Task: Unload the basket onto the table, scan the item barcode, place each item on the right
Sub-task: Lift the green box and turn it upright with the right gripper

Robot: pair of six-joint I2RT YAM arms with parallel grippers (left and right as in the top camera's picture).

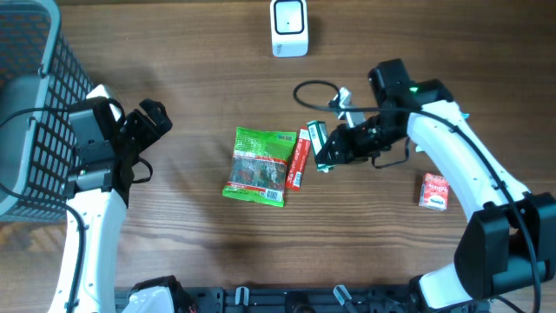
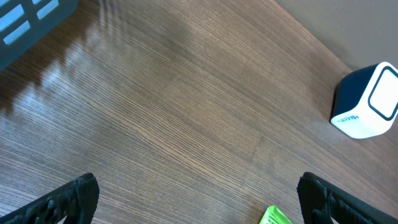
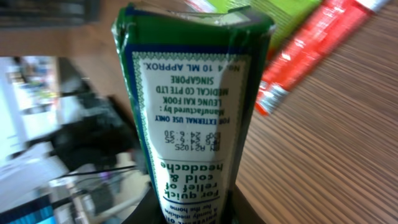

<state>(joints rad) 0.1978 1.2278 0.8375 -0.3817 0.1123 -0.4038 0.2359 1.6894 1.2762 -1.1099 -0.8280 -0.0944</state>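
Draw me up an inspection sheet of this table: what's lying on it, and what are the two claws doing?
Surface: wooden table, no spills seen.
Job's things: green box, held; white scanner at the table's far side.
Clutter: green snack packet, red stick pack beside it, small red packet apart at right, mesh basket at left.
Grippers: left gripper open, empty; right gripper shut on the green box.
Cables: black cable looped near the right arm.
Surroundings: blurred room in the right wrist view, nothing clear.
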